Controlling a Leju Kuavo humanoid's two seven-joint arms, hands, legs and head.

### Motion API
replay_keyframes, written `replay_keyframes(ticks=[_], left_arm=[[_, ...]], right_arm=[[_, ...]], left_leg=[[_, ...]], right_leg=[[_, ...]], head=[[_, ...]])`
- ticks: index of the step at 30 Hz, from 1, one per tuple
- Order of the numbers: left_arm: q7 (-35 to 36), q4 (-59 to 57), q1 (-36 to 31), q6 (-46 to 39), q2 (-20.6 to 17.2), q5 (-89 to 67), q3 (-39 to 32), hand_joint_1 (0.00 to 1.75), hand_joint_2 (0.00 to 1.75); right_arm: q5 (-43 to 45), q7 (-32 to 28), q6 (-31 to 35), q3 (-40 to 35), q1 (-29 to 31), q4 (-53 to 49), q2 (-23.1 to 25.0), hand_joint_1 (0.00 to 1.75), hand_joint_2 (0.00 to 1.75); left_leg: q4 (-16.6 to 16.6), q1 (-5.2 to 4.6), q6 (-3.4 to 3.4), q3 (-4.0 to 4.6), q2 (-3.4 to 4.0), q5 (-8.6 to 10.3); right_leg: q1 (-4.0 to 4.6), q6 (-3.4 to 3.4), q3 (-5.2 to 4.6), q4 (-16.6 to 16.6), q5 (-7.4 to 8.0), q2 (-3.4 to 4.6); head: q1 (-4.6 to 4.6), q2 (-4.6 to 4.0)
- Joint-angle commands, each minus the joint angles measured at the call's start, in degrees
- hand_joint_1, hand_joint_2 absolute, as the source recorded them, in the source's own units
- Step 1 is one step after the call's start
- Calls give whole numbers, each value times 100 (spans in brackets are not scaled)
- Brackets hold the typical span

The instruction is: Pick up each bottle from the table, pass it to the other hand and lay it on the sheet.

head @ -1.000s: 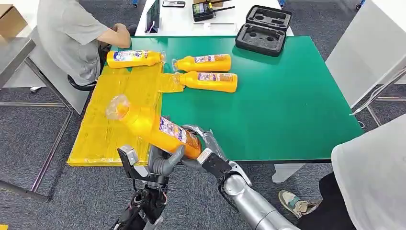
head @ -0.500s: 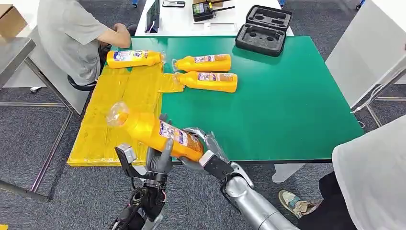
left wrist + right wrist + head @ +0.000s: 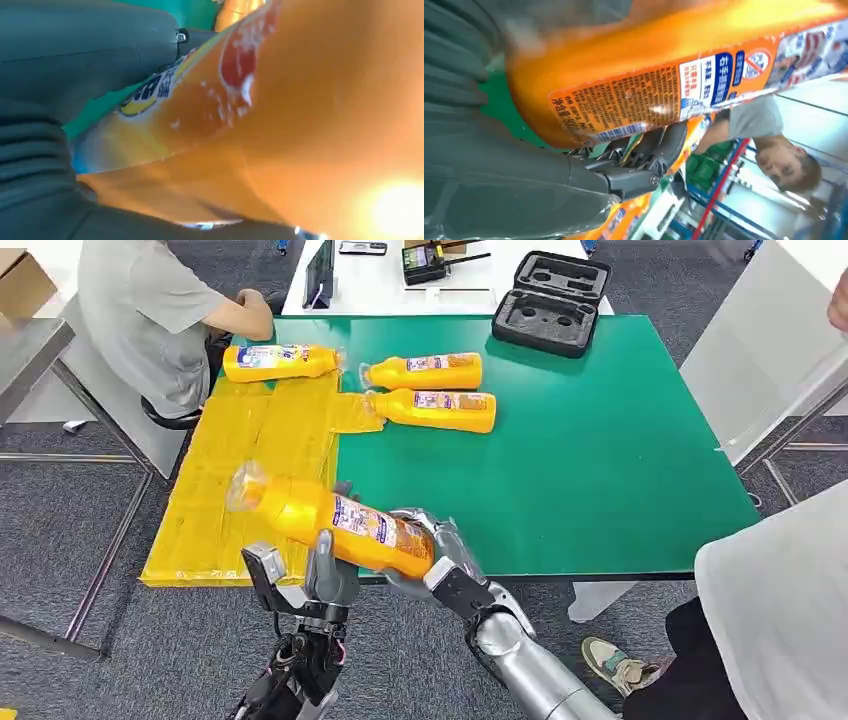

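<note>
While both hands' fingers grip held bottle, three bottles beyond, black case, seated person.

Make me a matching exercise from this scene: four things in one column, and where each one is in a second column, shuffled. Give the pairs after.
Things
1. bottle with the clear neck
2. bottle near the seated person
3. black case
4. yellow sheet

Places
A. open, at the far edge of the green table
B. held up between the left hand and the right hand
C. spread over the table's left end
D. lying on the sheet's far end

Pairs: 1-B, 2-D, 3-A, 4-C
</note>
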State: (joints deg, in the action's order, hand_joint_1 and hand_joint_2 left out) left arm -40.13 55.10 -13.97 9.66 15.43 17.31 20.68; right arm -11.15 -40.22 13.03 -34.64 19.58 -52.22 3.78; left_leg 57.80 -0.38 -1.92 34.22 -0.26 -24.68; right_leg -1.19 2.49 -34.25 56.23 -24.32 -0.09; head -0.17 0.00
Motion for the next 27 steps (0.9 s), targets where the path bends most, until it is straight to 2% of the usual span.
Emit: replay_keyframes(ticks=[1, 3, 5, 6, 20, 22, 27], left_arm=[[13, -19, -40, 36, -82, -137, -38, 0, 0], [13, -43, -66, 28, -73, -162, -3, 0, 0], [13, -47, -85, 20, -68, -178, 18, 0, 0], [13, -66, -99, 10, -73, -200, 48, 0, 175], [13, -89, -129, -28, -86, -242, 78, 0, 175], [13, -96, -132, 4, -107, -278, 112, 0, 175], [13, -83, -61, 15, -103, -356, 116, 0, 175]], right_arm=[[104, 22, 127, 588, 162, 58, -144, 159, 175], [105, 22, 137, 627, 210, 104, -120, 162, 175], [111, 22, 130, 658, 251, 150, -100, 157, 175], [121, 22, 131, 686, 276, 179, -84, 159, 175], [141, 22, 94, 717, 353, 285, -55, 159, 175], [154, 22, -3, 671, 353, 340, -14, 154, 175], [126, 22, -106, 486, 366, 557, 167, 155, 175]], left_leg=[[-1, 6, 9, -12, 1, -3], [1, 6, 10, -11, -6, -3], [-1, 1, 7, -6, 7, -3], [1, 8, 13, -19, 12, -10], [0, 1, 6, -3, 3, -1], [0, 3, 8, -7, 4, -3], [1, 10, 14, -21, 13, -10]], right_leg=[[6, -9, 14, -4, -2, 0], [6, -10, 16, -2, -4, -7], [1, -7, 6, 0, -1, 6], [8, -14, 19, -2, -4, 11], [1, -6, 4, 0, 0, 2], [4, -8, 8, -1, -1, 3], [11, -16, 20, -2, -4, 11]], head=[[-2, 0], [4, 0], [0, 0], [0, 0], [0, 0], [0, 0], [0, 0]])
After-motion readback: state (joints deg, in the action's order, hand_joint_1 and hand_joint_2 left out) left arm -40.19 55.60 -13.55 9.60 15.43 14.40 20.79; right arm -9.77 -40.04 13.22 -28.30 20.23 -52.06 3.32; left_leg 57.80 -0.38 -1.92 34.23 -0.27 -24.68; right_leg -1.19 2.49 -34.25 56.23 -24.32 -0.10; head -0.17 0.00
